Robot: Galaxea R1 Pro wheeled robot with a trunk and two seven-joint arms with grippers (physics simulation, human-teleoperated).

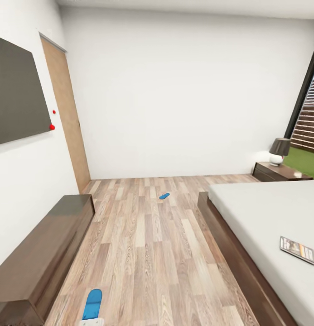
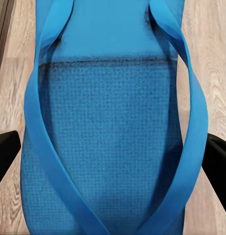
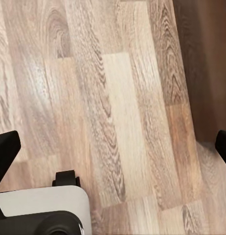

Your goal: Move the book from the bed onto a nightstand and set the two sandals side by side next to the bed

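Observation:
One bright-blue sandal [image 1: 93,303] shows at the bottom left of the head view, sticking out from my left gripper [image 1: 92,322]. In the left wrist view this sandal [image 2: 108,147] lies footbed up with its straps showing, well above the floor. My left gripper [image 2: 112,159] is shut on it, one black fingertip [image 2: 5,156] against each long edge. The other sandal [image 1: 164,196] lies far off on the floor near the bed's foot. The book [image 1: 297,250] rests on the grey mattress of the bed [image 1: 265,213]. A nightstand [image 1: 277,172] stands beyond the bed. My right gripper [image 3: 115,152] hangs open over bare planks.
A low dark-brown cabinet [image 1: 39,253] runs along the left wall under a dark panel [image 1: 14,90]. A lamp [image 1: 279,151] sits on the nightstand. A wooden door [image 1: 66,113] is at the far left. Part of my base [image 3: 42,210] shows under the right gripper.

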